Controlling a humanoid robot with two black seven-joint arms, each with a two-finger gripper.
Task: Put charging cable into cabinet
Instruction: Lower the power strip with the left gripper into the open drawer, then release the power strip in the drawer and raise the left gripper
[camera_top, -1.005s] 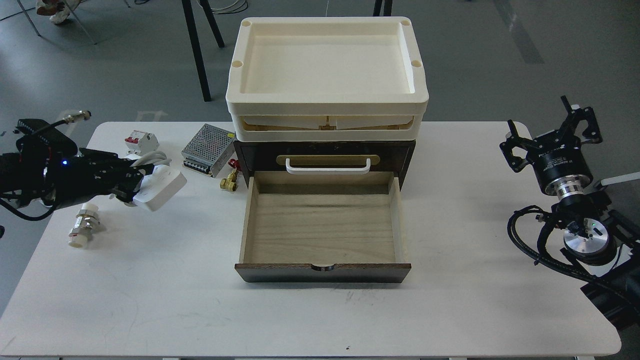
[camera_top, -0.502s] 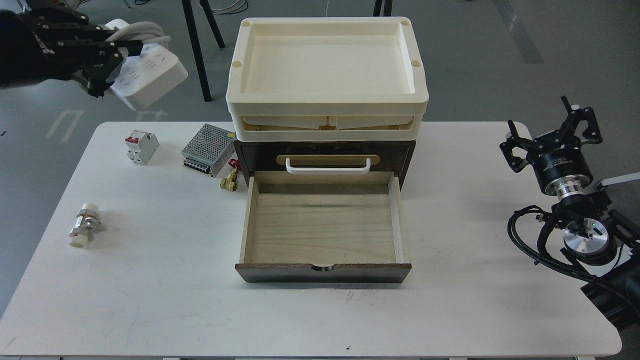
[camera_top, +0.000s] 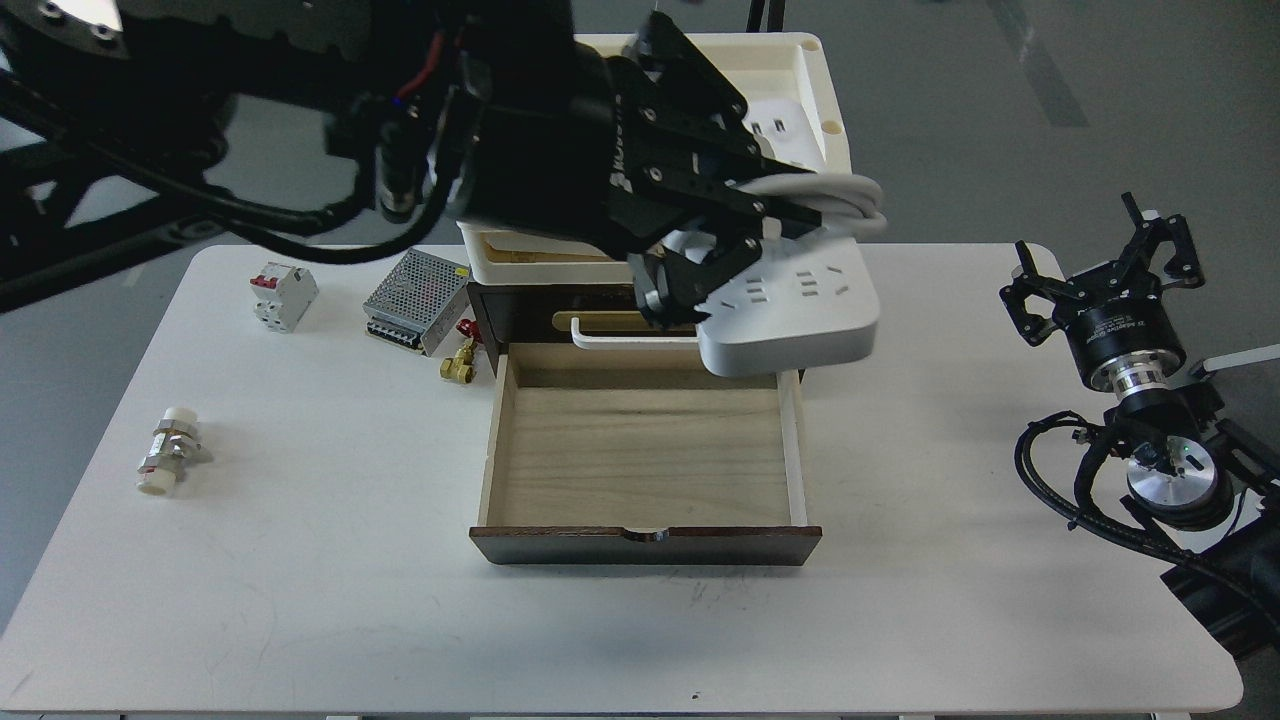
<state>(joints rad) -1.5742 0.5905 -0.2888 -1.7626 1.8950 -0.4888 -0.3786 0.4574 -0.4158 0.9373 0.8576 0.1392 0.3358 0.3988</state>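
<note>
Head view: my left gripper clamped the smooth white charging cable above the cabinet's pale wood drawer; right gripper was splayed open, no readable labels.

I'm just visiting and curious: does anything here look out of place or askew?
Only the power strip: the left gripper holds it tilted in the air above the open drawer, cord bunched on top. Nothing looks spilled or broken.

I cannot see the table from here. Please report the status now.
Left gripper shut on charging cable, held above the open drawer of the cabinet. Right gripper open, idle at right. Drawer holds nothing; path down clear.
</note>
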